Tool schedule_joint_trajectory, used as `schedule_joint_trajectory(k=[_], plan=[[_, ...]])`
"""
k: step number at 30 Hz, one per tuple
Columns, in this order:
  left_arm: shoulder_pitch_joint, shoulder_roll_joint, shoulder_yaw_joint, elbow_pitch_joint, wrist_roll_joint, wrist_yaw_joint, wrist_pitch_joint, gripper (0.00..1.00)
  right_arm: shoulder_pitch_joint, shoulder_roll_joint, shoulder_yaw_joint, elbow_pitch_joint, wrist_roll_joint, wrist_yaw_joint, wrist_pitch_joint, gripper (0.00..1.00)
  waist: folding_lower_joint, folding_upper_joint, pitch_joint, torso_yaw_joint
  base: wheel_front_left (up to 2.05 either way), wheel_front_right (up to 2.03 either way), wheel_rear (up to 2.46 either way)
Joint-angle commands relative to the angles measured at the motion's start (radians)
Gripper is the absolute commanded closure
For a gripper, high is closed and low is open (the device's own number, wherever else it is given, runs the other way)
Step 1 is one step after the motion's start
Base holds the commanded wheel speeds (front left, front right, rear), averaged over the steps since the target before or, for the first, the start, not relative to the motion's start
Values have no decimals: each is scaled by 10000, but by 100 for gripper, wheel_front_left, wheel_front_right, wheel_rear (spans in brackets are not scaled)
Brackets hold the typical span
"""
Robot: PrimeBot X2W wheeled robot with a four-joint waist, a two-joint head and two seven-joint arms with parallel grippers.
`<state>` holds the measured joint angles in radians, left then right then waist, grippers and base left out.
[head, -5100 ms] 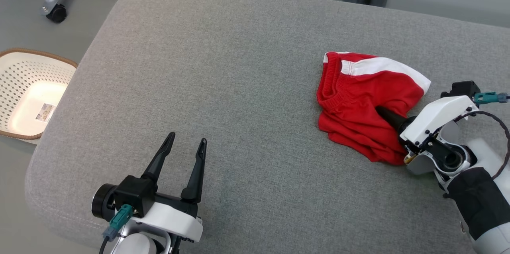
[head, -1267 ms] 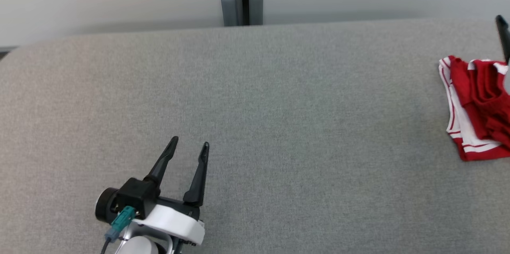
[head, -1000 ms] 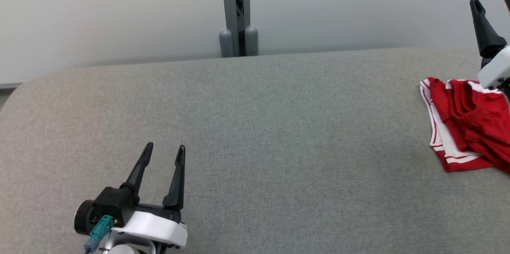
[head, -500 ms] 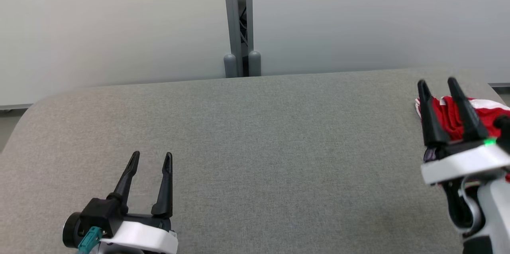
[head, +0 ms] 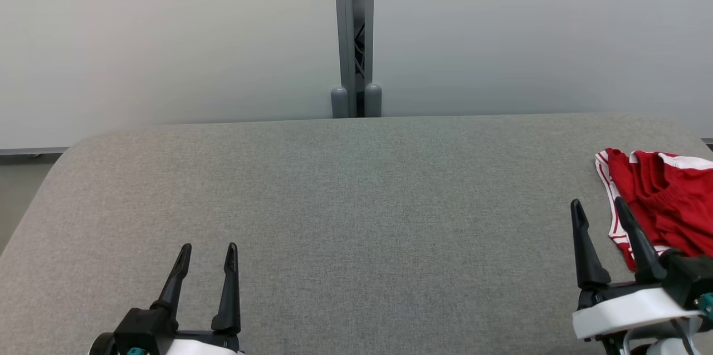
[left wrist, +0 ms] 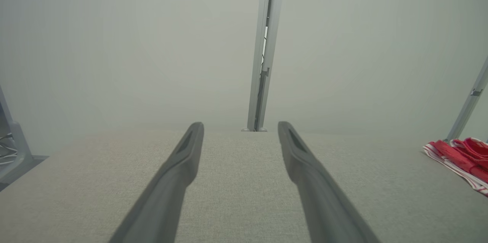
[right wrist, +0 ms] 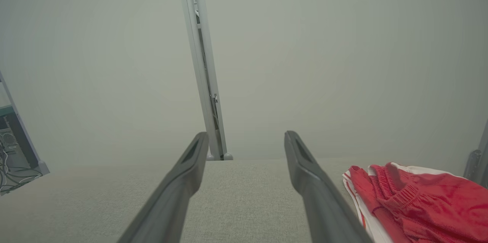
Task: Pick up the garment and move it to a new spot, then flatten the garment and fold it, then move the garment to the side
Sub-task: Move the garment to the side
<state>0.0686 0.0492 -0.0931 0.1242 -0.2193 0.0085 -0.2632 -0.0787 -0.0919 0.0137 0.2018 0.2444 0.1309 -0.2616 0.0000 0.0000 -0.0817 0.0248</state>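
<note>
The garment (head: pixel 660 199), red shorts with white stripes, lies bunched at the far right of the grey cushioned surface (head: pixel 356 204); it also appears as the garment (right wrist: pixel 411 205) and the garment (left wrist: pixel 461 157) in the wrist views. My right gripper (head: pixel 599 210) stands open at the lower right, just left of the garment and apart from it, holding nothing. My left gripper (head: pixel 207 249) is open at the lower left, far from the garment, with nothing between its fingers. Each wrist view shows its own gripper open: the left gripper (left wrist: pixel 240 126) and the right gripper (right wrist: pixel 247 136).
A pale wall with a grey vertical post (head: pixel 355 37) stands behind the surface. The surface's rounded left corner (head: pixel 72 149) drops to the floor. A rack with cables (right wrist: pixel 15 151) stands at the far left.
The camera has swung and tilted up, showing more wall. My right gripper has drawn back off the garment to the lower right. The garment stays where it was let go.
</note>
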Motion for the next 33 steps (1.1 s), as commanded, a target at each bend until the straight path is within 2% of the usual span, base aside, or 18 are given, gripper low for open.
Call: schedule_joint_trajectory(k=[1,13,16,24,33], plan=[[86,40,-30,-56,52,61,-13,0,182,44,-52,-96,-106,-4,-34,0,0,0,-16,13,0,0,0],[172,41,-189,-43,25,315,-13,0,602,360,-68,-74,-453,-4,-34,0,0,0,-45,69,0,0,0],[213,41,-176,59,-111,98,-13,0,597,364,-27,-36,-473,-4,-34,0,0,0,-56,62,0,0,0],[312,41,-103,-161,194,122,-13,0,603,377,31,18,-523,-4,-34,0,0,0,-117,14,0,0,0],[385,41,-10,-134,-113,48,-13,0,627,384,-19,46,-533,-4,-34,0,0,0,-123,-16,0,0,0]])
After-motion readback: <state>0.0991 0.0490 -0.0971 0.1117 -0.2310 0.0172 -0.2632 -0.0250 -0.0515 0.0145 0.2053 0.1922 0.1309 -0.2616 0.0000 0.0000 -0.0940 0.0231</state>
